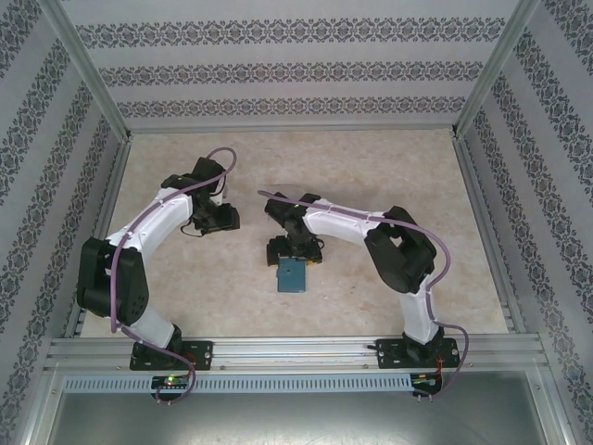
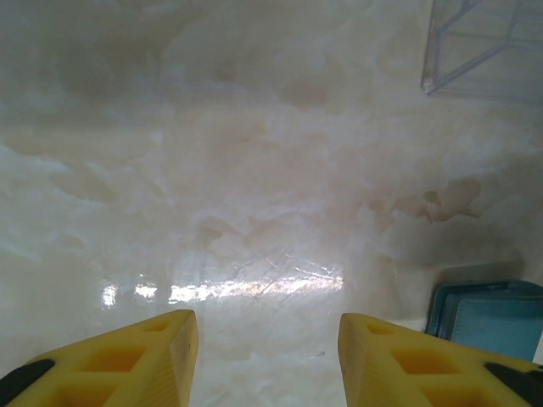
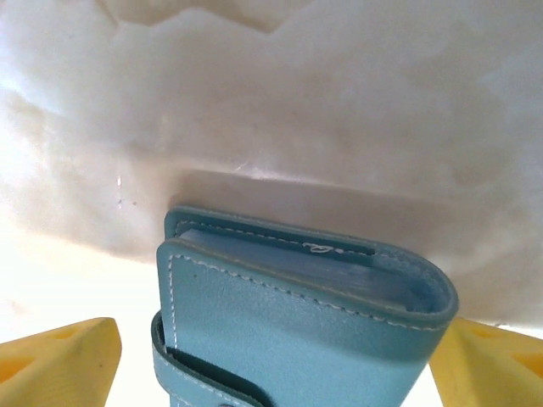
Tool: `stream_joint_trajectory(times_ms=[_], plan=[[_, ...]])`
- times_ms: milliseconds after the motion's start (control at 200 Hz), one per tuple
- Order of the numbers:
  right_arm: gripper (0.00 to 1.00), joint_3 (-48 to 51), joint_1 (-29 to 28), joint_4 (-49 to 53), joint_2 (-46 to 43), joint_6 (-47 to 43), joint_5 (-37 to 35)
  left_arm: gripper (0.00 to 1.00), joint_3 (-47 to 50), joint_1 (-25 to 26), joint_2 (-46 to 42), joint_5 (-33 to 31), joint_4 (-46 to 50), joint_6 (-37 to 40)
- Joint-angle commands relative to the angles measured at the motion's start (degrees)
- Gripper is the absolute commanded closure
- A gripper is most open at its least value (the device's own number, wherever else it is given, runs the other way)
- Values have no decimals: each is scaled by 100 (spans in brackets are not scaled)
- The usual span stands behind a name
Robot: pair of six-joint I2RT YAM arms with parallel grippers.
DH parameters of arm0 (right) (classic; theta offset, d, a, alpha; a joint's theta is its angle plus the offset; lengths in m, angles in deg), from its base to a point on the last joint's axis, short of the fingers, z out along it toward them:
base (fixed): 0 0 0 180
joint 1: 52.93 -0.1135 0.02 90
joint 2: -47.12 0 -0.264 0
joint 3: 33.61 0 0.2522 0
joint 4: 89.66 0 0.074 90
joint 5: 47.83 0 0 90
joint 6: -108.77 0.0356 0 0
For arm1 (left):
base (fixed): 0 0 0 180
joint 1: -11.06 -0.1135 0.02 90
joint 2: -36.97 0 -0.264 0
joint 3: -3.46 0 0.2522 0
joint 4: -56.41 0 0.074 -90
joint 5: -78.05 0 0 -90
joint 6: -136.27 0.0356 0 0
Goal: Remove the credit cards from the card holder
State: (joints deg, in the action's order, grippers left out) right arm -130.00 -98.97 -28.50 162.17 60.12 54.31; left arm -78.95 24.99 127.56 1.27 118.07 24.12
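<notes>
Sitting flat on the table (image 2: pixel 254 170), the card holder (image 3: pixel 297 314) is folded shut, so no cards are out yet and the whole job is left. The right gripper (image 3: pixel 276 365) hangs wide open around it, gripping nothing. The left gripper (image 2: pixel 267 356) is half open over bare table, empty.

You won't find any readable txt, nos. or brand marks here. The card holder (image 3: pixel 305 331) is plain teal w/ pale stitching only. A tiny pale squiggle (image 3: pixel 316 248) on its inner edge is too small to read. The walls (image 1: pixel 278 72) carry ornamental pattern bands, not letters.
</notes>
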Motion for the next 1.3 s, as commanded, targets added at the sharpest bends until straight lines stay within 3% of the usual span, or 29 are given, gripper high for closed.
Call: stream_joint_trajectory(times_ms=[0, 180, 305, 560, 774, 999, 1294], plan=[[7, 382, 167, -402, -660, -180, 444, 53, 47, 129, -153, 145, -60, -274], [12, 1350, 545, -1286, -1442, -78, 1036, 56, 142, 621, -73, 170, -134, -758], [23, 2076, 919, -2022, -1791, -13, 1543, 59, 189, 1192, 133, 232, -206, -1182], [42, 2846, 1479, -2775, -1932, -99, 2355, 61, 104, 2254, 572, 236, -509, -2081], [47, 3250, 1852, -3008, -1983, -192, 2604, 62, -377, 2895, 1228, 149, -432, -2380], [50, 3390, 2047, -3071, -1951, -287, 2852, 61, -766, 3137, 1684, 21, -179, -2453], [50, 3489, 2047, -3241, -1959, -219, 3079, 67, -852, 3169, 2021, -152, 154, -2410]])
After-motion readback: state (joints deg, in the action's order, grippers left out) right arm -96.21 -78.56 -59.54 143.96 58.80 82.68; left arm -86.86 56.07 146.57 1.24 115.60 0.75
